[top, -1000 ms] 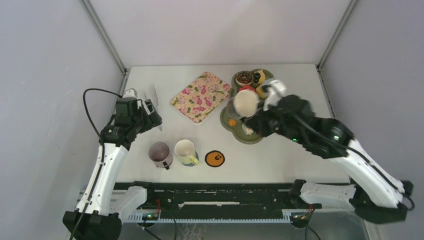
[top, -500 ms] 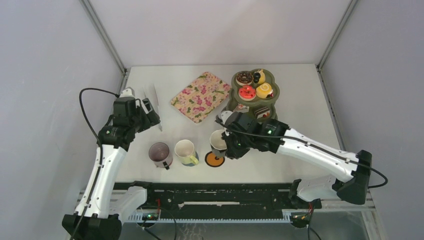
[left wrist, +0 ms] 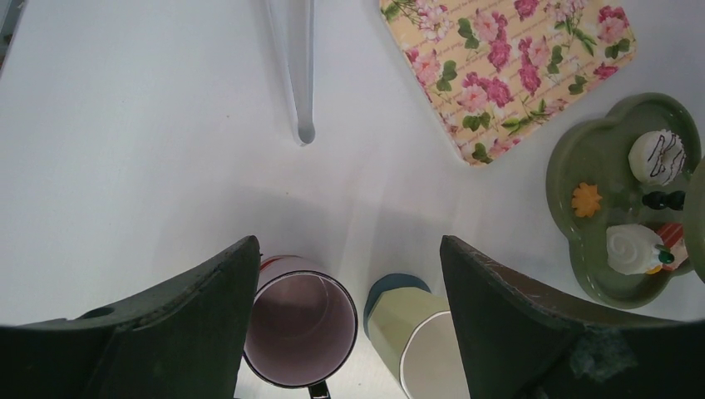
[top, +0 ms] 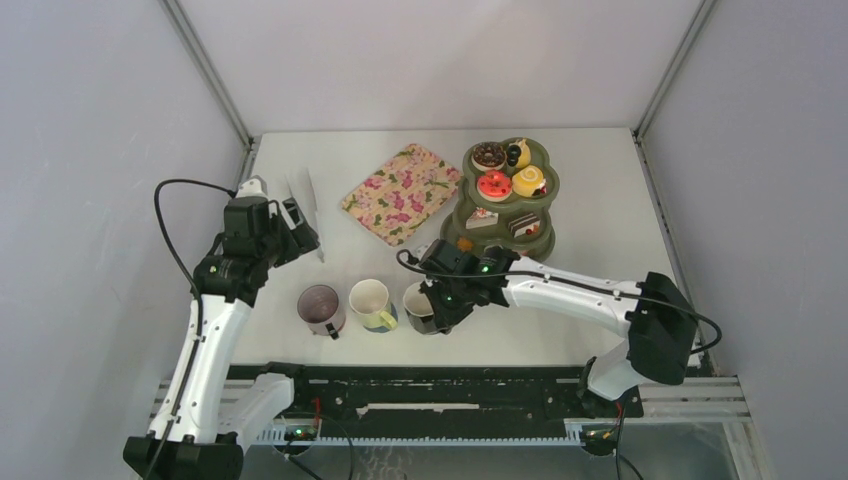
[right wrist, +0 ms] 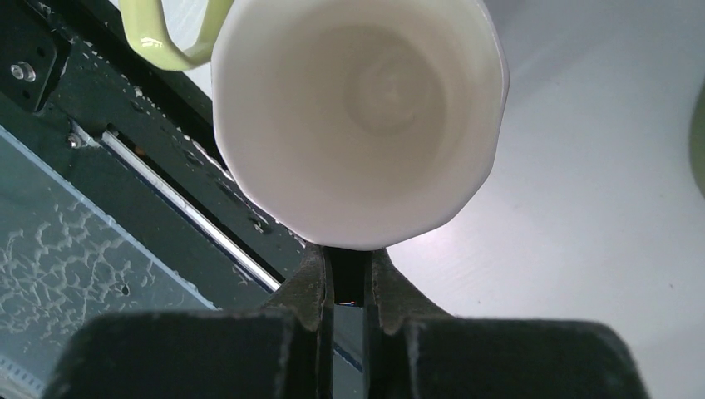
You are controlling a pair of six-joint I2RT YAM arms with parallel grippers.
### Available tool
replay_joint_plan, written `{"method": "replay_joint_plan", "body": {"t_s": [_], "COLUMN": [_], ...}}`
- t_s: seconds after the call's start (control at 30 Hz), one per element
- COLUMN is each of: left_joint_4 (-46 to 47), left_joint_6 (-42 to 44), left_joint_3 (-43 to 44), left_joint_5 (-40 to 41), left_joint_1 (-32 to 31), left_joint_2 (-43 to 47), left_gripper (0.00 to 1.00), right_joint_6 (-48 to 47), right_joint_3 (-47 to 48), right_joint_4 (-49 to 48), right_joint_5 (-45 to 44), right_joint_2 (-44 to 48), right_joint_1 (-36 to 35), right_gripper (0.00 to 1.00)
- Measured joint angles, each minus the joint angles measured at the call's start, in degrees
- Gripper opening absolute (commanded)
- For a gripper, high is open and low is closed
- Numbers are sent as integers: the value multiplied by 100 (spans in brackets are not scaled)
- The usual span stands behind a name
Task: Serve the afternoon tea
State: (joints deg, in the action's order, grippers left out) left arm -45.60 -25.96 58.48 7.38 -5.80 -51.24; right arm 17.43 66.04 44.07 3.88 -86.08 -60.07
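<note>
The olive-green three-tier stand [top: 545, 238] at the back right carries small toy cakes and donuts [top: 494, 185]. Its bottom tier [left wrist: 582, 158] shows in the left wrist view with a white donut [left wrist: 657, 155] on it. Three mugs stand in a row near the front: a purple-lined one [top: 320, 305], a green one [top: 369, 300] and a third [top: 415, 303]. My right gripper [top: 440, 298] is shut on the third mug [right wrist: 357, 116], pinching its handle side [right wrist: 347, 258]. My left gripper [top: 300, 228] is open and empty, above the first two mugs [left wrist: 301, 328].
The pink floral tray [top: 400, 192] lies behind the mugs. A pale slender utensil [left wrist: 299, 75] lies near my left gripper. A blue coaster [left wrist: 391, 287] sits under the green mug. The black front rail [right wrist: 100, 150] is just beyond the held mug.
My right arm has carried the third mug from beside the stand down to the front, next to the green mug, and it now covers the orange coaster. The left arm has barely moved.
</note>
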Motion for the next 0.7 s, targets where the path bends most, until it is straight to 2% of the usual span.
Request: {"method": "replay_joint_plan", "body": {"t_s": [0.23,0.7], "left_joint_4": [-11,-22], "left_joint_6": [2,0], "left_joint_3": [0,0], "left_joint_5": [20,42], "left_joint_1": [0,0], "left_joint_2": [0,0], "left_gripper": [84,85], "right_joint_6": [0,2], "right_joint_3": [0,-208], "right_joint_4": [-363,-533], "right_joint_5": [142,-85], "right_joint_2": [-275,-151], "right_joint_1": [9,-13], "right_gripper": [0,0]}}
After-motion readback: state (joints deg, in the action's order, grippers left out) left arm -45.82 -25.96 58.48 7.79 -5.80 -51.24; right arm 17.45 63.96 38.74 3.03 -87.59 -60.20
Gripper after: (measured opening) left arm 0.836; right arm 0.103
